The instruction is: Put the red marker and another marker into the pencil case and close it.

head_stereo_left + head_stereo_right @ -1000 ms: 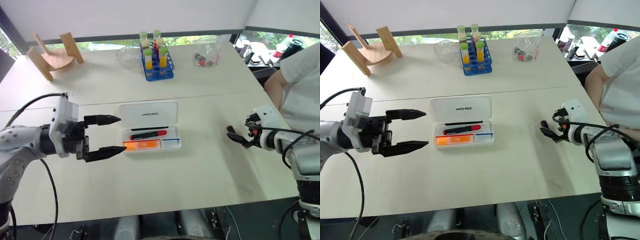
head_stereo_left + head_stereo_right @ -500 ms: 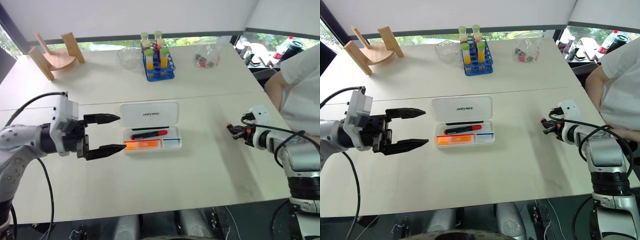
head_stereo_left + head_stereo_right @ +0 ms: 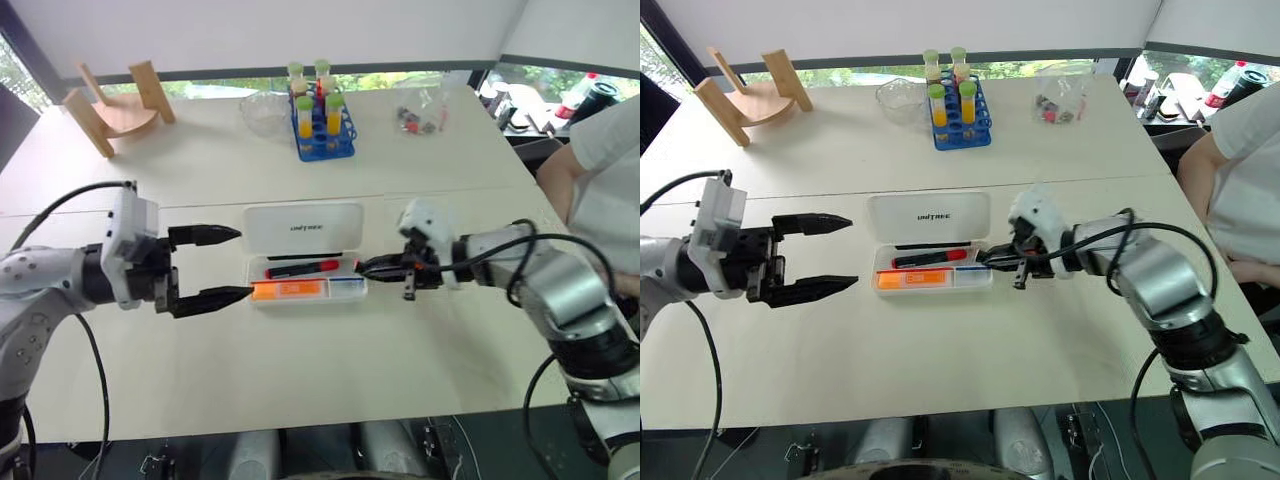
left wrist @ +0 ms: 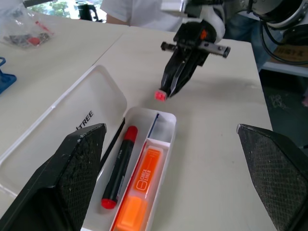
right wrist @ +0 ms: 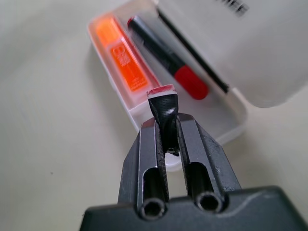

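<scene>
The pencil case (image 3: 305, 226) lies open mid-table, its white lid flat behind the tray. In the tray, the red marker (image 3: 300, 269) lies behind another marker (image 3: 288, 290), an orange one. My left gripper (image 3: 243, 265) hangs open just left of the case with nothing between its fingers. At the tray's right end hovers my right gripper (image 3: 362, 267), shut on a small black stubby piece (image 5: 162, 103) with a red end. That piece pokes out past the fingertips (image 5: 185, 126) and hangs just above the tray's right end.
A blue test-tube rack (image 3: 320, 128) stands at the back centre beside a glass bowl (image 3: 262, 105). A wooden stand (image 3: 115, 110) sits at the back left and a clear bag (image 3: 420, 118) at the back right. A person (image 3: 610, 150) sits at the right edge.
My right gripper shut on the small black piece at the right of the table and swung left with it to the case's right end. The left arm stayed still.
</scene>
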{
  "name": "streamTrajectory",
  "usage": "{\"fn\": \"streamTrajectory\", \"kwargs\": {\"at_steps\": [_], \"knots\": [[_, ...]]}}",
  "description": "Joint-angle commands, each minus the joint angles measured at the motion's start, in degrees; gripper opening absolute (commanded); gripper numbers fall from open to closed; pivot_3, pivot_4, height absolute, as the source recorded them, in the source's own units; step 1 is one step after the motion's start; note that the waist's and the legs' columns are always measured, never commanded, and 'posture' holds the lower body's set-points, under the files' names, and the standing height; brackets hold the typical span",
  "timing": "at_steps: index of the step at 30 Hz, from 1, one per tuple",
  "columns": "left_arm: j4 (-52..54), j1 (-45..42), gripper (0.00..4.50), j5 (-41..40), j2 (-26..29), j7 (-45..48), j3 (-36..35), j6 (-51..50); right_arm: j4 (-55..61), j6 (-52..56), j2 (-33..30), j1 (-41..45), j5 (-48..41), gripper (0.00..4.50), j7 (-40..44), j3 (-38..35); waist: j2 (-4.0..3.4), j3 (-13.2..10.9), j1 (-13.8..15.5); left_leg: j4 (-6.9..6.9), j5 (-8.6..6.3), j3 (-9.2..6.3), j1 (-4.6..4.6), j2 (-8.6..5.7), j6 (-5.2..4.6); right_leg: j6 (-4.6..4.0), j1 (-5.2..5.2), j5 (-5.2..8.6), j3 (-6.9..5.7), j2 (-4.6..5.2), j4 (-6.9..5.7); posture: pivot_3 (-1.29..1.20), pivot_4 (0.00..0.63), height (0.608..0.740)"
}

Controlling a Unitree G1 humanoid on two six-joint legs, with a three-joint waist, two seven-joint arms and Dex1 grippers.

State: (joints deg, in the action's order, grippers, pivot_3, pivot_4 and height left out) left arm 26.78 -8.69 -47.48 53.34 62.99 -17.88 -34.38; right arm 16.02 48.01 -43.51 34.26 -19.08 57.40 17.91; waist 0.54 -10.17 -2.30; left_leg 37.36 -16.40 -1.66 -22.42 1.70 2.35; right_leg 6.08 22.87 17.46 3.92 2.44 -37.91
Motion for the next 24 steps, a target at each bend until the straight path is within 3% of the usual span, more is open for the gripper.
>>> {"fn": "streamTrajectory", "kwargs": {"at_steps": [1, 7, 12, 16, 20, 24], "knots": [[2.62, 0.97, 4.5, -0.26, -0.19, -1.1, -1.2, 0.56, -3.56, -5.24, 1.34, 3.24, 3.06, 0.03, 1.89, 2.59, 0.01, -0.01, -0.11, 0.01, 0.0, 0.01, 0.0, 0.0, 0.0, 0.0, 0.0, 0.0, 0.0, 0.0, 0.0, 0.0, 0.15, 0.74], [5.74, 3.96, 4.5, -2.18, -0.01, -3.22, -3.34, -0.44, -8.44, -11.17, 1.84, 5.12, 7.15, 0.03, 5.2, 6.07, 0.01, -0.01, -0.19, -0.03, 0.0, -0.02, 0.0, 0.03, 0.0, 0.0, 0.05, 0.0, 0.0, -0.02, 0.0, 0.0, 0.15, 0.74], [6.98, 6.82, 4.5, -2.66, 1.11, -2.85, -5.12, -0.65, -9.21, -12.64, 2.15, 5.45, 7.67, 2.17, 8.3, 6.42, 0.01, -0.01, -0.19, -0.02, 0.0, -0.03, 0.0, 0.03, 0.0, 0.0, 0.05, 0.0, 0.0, 0.01, 0.0, 0.0, 0.15, 0.74], [6.59, 6.89, 4.5, -2.96, 1.3, -3.02, -5.63, -0.61, -9.57, -12.95, 2.73, 5.86, 8.4, 4.36, 9.25, 6.34, 0.01, -0.01, -0.16, 0.0, 0.01, -0.02, 0.0, 0.03, 0.02, 0.0, 0.04, 0.0, -0.01, 0.0, -0.02, 0.0, 0.15, 0.74], [5.68, 6.55, 4.5, -2.16, 1.16, -3.25, -5.3, -0.17, -8.86, -12.12, 2.84, 6.65, 7.31, 4.47, 9.82, 4.1, 0.01, -0.01, -0.17, 0.01, 0.01, -0.01, 0.0, 0.02, 0.02, 0.0, 0.04, 0.0, -0.01, 0.0, -0.02, 0.0, 0.15, 0.74], [1.39, 4.38, 4.5, 0.17, 0.91, -5.96, -4.16, -0.74, -5.05, -9.03, 1.42, 6.81, -2.1, 4.47, 13.34, -5.08, -0.01, -0.03, -0.04, 0.0, 0.01, -0.03, 0.0, 0.02, 0.02, 0.0, 0.04, 0.0, -0.02, 0.0, -0.03, 0.0, 0.15, 0.74]]}}
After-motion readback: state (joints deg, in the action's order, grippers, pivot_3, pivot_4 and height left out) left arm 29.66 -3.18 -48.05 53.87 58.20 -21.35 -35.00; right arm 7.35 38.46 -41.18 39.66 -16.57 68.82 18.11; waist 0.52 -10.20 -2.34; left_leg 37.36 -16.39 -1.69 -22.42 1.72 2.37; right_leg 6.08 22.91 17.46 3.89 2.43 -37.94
